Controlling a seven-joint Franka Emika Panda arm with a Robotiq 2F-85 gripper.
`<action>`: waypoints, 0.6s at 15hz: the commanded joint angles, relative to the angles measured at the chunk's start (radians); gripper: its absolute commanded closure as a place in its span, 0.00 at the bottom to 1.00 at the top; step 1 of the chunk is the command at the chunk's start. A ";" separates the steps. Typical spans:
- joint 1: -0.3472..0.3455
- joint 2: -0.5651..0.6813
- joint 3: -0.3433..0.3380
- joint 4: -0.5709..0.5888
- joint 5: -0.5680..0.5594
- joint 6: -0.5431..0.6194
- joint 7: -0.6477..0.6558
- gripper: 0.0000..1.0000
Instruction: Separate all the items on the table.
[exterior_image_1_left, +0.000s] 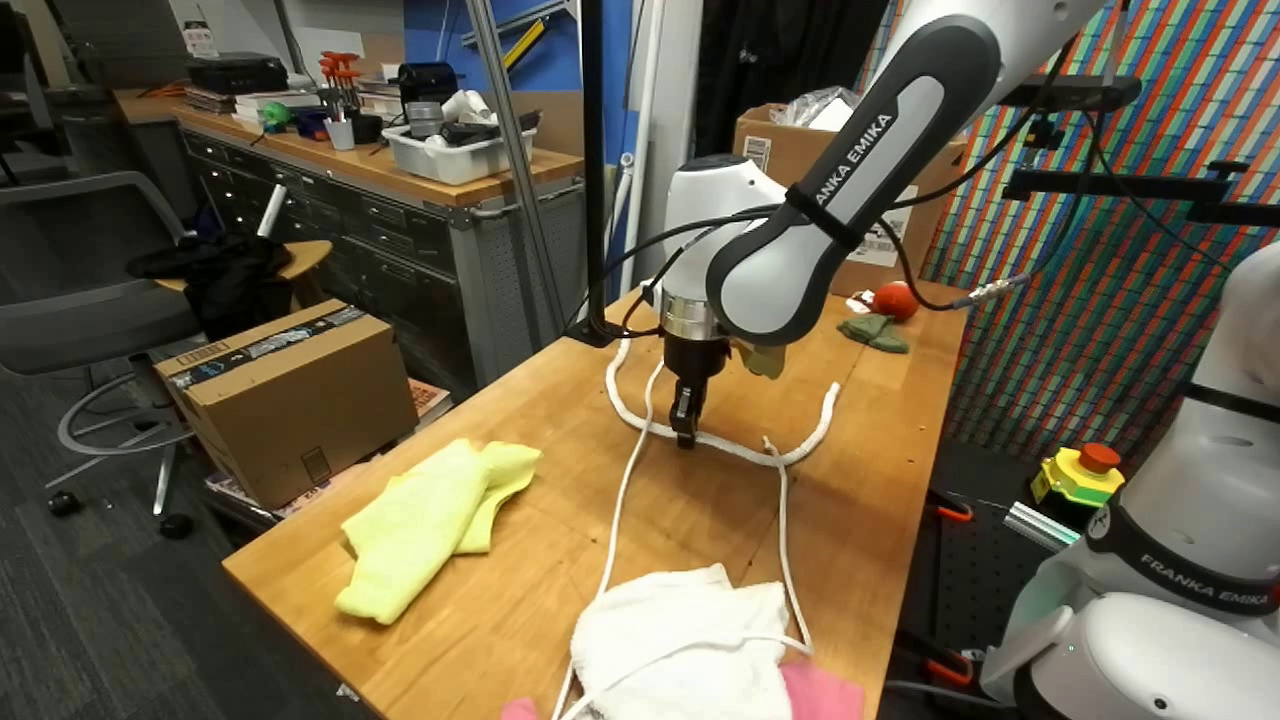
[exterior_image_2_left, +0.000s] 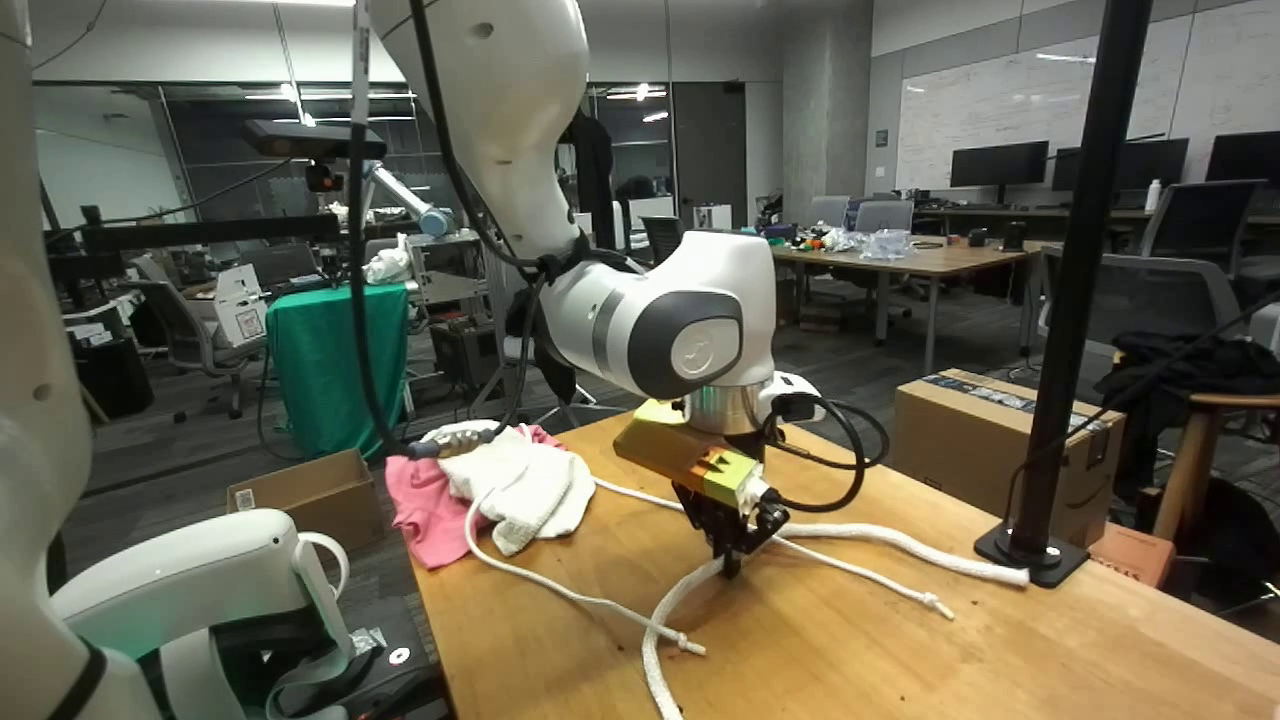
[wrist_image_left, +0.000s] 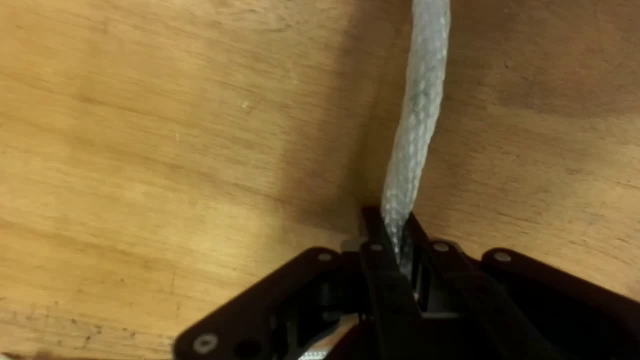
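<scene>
The tool (wrist_image_left: 391, 217) is clenched on the thick white rope (wrist_image_left: 422, 95), partway along its length; the rope's long axis passes between the fingers, and both ends curve over the tabletop (exterior_image_1_left: 870, 480) away from the white cloth (exterior_image_1_left: 690, 615). A thin white cord (exterior_image_1_left: 784, 520) crosses the rope on either side of the grip and lies over that cloth; a lift would probably drag it. The black post (exterior_image_2_left: 1075, 270) beside one rope end may obstruct. Pink cloth (exterior_image_2_left: 425, 510) lies beneath the white; yellow cloth (exterior_image_1_left: 430, 530), red ball (exterior_image_1_left: 895, 300) and green object (exterior_image_1_left: 875, 333) lie clear of the rope.
</scene>
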 joint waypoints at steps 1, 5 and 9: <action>-0.010 -0.097 -0.015 0.000 -0.023 -0.035 -0.003 0.93; -0.017 -0.258 -0.055 0.005 -0.074 -0.004 0.039 0.93; -0.042 -0.390 -0.075 0.047 -0.110 0.030 0.094 0.93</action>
